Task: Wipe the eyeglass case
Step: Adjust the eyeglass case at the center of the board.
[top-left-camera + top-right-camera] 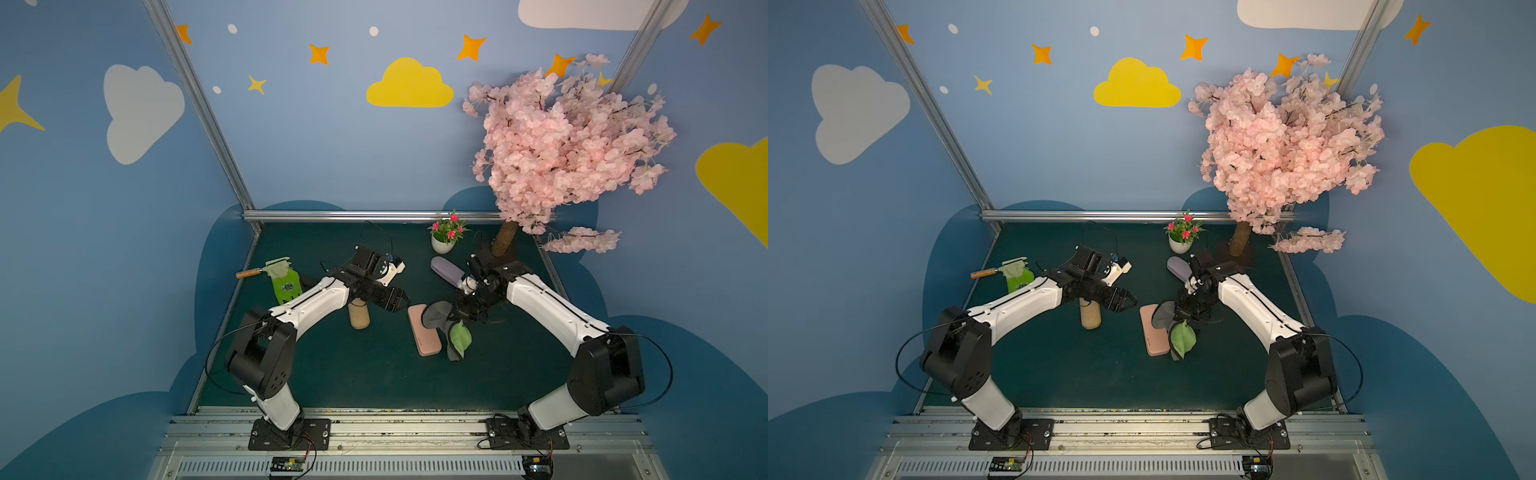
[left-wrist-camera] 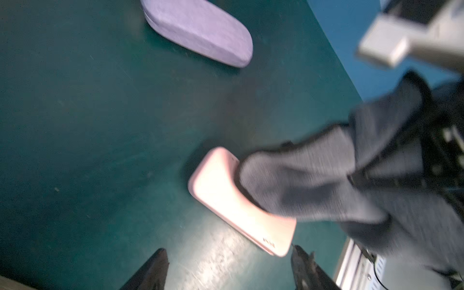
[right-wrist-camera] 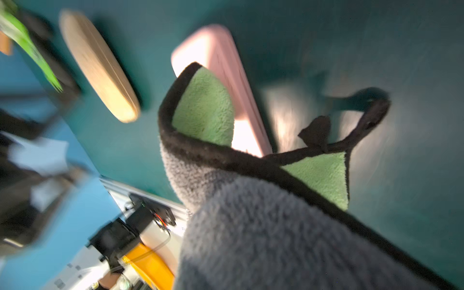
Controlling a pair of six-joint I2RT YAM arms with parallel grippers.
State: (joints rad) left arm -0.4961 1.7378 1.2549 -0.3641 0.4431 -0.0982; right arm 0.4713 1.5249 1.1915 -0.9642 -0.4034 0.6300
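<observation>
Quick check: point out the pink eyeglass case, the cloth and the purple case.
pink eyeglass case [image 1: 424,340], in a top view, on the uncovered half of its top.
cloth [image 3: 251,226], right wrist view, on its grey side.
purple case [image 2: 198,30], left wrist view, on the middle of its top.

A blossom tree [image 1: 569,149] stands at the back right, with a flowerpot [image 1: 442,245] beside it. A purple case [image 1: 446,270] lies near the pot and a cork case [image 1: 359,318] left of centre. Far left is a green glove [image 1: 286,286], perhaps, under a wooden-handled tool [image 1: 249,273].
</observation>
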